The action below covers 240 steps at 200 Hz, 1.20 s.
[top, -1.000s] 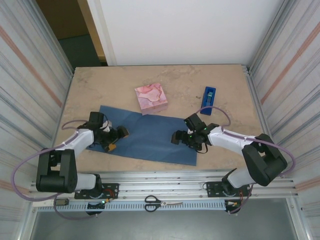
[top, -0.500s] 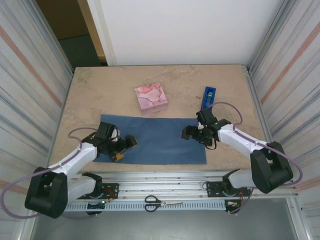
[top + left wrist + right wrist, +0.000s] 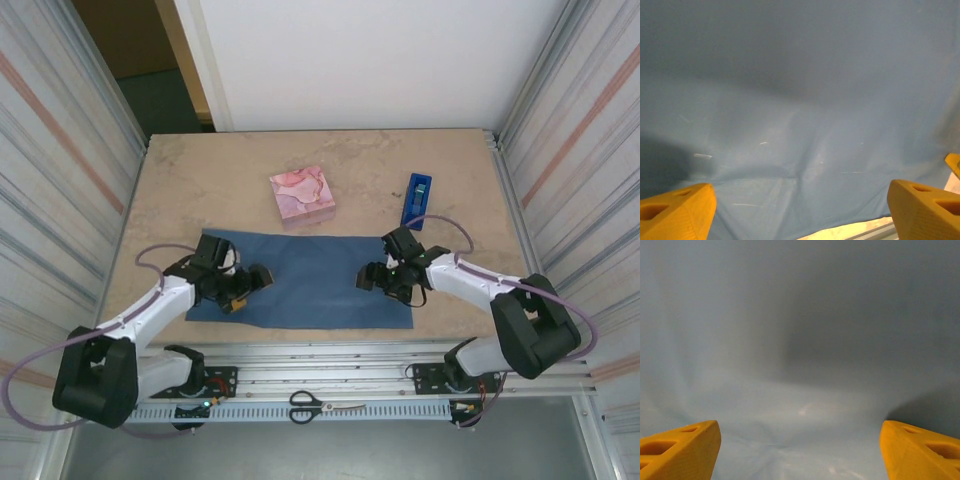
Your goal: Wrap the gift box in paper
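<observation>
Okay, so as far as I can judge we're at the very start of the wrap. The paper (image 3: 305, 285) lies flat on the tabletop (image 3: 200, 180), dark face up, and the box (image 3: 302, 196) isn't on it yet.

Both grippers sit low over the sheet, the left gripper (image 3: 250, 287) over its left part and the right gripper (image 3: 368, 280) over its right part, tips turned in toward each other. Both have their jaws wide apart with nothing between them. In the wrist views the orange fingers (image 3: 675, 210) (image 3: 680, 447) sit in the bottom corners with just blue paper past them. The left wrist view also shows a few soft creases, plus an edge of the sheet with a sliver of tabletop by the fingers.

The box is on the far side of both grippers, past the paper's far edge and roughly between the two. It's just beside that edge, and I can't tell if it touches. The tape dispenser (image 3: 418, 198) sits beyond the right gripper, clear of the sheet.

Next move, I reckon, is for both grippers to reach out past the far edge, close on the box's sides and set it down mid-sheet between the two grippers. That calls for a square approach and a lift clear of the paper, so the sheet doesn't get dragged or rucked up.
</observation>
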### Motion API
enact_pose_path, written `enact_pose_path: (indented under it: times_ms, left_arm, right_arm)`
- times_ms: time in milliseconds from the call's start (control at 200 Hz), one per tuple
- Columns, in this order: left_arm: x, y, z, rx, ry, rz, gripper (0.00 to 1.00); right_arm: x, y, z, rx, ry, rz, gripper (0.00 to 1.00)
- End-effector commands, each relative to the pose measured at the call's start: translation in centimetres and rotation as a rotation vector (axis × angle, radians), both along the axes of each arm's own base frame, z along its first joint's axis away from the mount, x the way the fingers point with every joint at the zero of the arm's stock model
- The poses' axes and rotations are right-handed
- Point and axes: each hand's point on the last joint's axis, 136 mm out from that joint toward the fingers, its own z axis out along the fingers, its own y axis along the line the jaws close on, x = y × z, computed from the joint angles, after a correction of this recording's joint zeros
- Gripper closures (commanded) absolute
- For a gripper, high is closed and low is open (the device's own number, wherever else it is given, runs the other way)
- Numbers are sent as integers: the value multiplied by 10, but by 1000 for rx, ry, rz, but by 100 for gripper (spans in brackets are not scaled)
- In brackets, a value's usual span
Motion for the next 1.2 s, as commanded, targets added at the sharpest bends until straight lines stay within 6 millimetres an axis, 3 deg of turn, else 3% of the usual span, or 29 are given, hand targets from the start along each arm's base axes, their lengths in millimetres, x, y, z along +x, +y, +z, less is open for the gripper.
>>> enact_pose_path:
  times_ms: [0, 261, 336, 446, 626, 817, 882, 1027, 1198]
  left_arm:
    - [-13, 4, -11, 18, 46, -27, 12]
    - [-26, 3, -25, 12, 80, -38, 9]
    - [-20, 1, -15, 6, 28, -55, 7]
    - [-3, -2, 14, -3, -94, -78, 2]
    - [51, -3, 67, -40, -276, -71, 1]
    - [129, 0, 94, -142, -296, -68, 3]
    - [156, -7, 98, -180, -273, -104, 5]
    - [205, -15, 89, -216, -236, -85, 7]
    - [243, -29, 72, -266, -192, -64, 11]
  right_arm:
    - [-4, -19, -11, -59, 33, -6, 18]
    - [10, -35, -10, -136, 33, -9, 18]
    - [18, -32, 1, -129, 1, -10, 18]
    - [39, -16, 35, -81, -137, 8, 13]
    - [89, 14, 91, 20, -351, 8, 4]
    - [140, 55, 105, 162, -333, -102, 4]
    - [158, 71, 109, 190, -348, -87, 4]
    - [196, 88, 108, 210, -316, -65, 10]
    - [226, 106, 85, 288, -236, -33, 14]
